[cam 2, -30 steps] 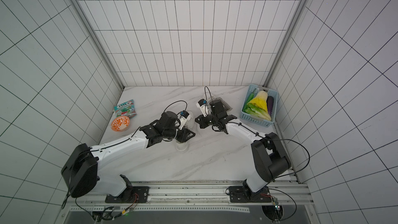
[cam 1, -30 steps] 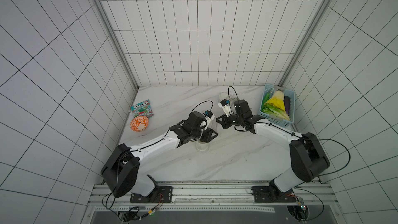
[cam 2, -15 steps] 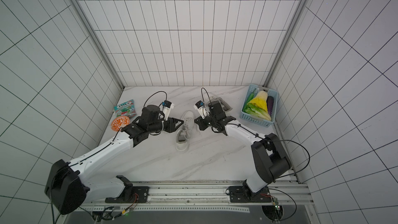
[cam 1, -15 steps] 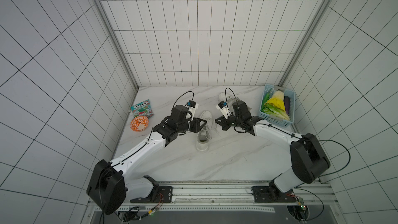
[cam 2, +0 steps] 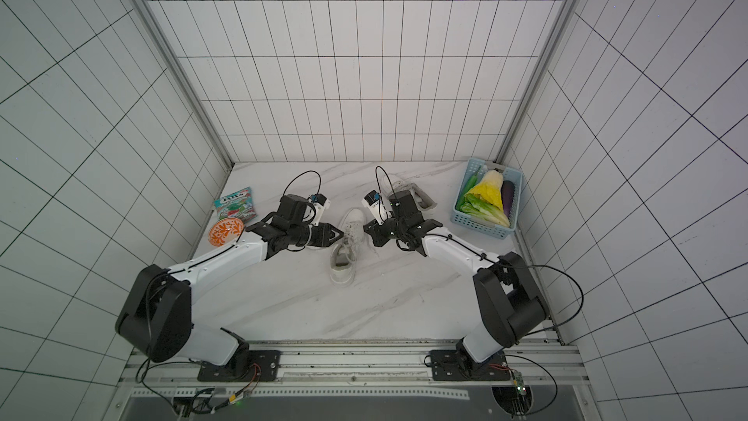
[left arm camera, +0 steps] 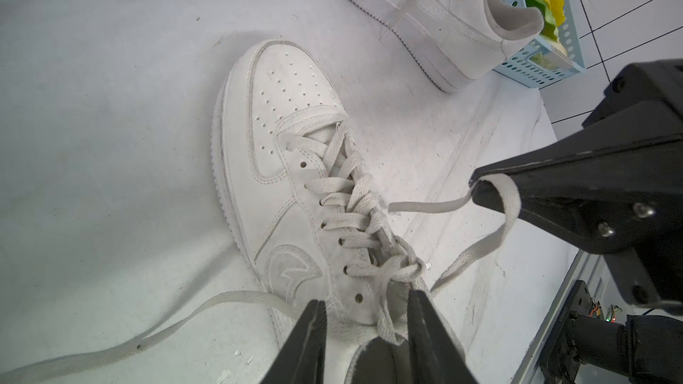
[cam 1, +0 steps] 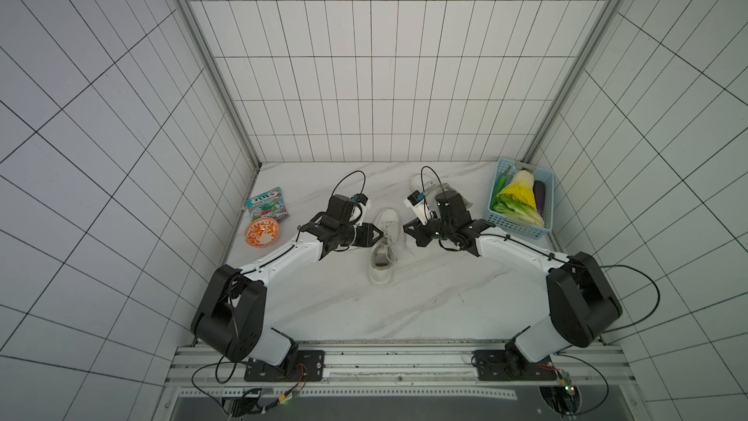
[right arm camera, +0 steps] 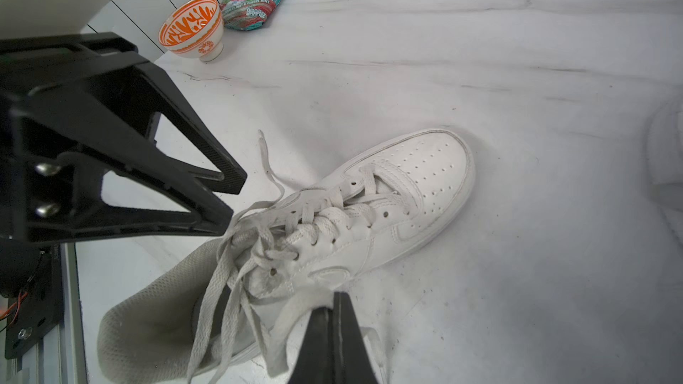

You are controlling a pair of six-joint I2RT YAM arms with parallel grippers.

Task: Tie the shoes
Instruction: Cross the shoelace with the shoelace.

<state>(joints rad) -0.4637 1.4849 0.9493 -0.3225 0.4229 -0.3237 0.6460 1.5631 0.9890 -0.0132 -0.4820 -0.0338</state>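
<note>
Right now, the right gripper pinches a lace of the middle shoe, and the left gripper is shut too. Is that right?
No. The left gripper is open, its jaws apart over the shoe's collar, as the left wrist view shows. The right gripper does pinch a lace.

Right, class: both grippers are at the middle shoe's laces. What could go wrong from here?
1. The right gripper pinches the lace only at its tips, so a pull may slip it free.
2. Nothing seems to pin the shoe; a tug could drag it.
3. The open left gripper straddles tangled strands at the shoe's top and might close on the wrong one.
</note>
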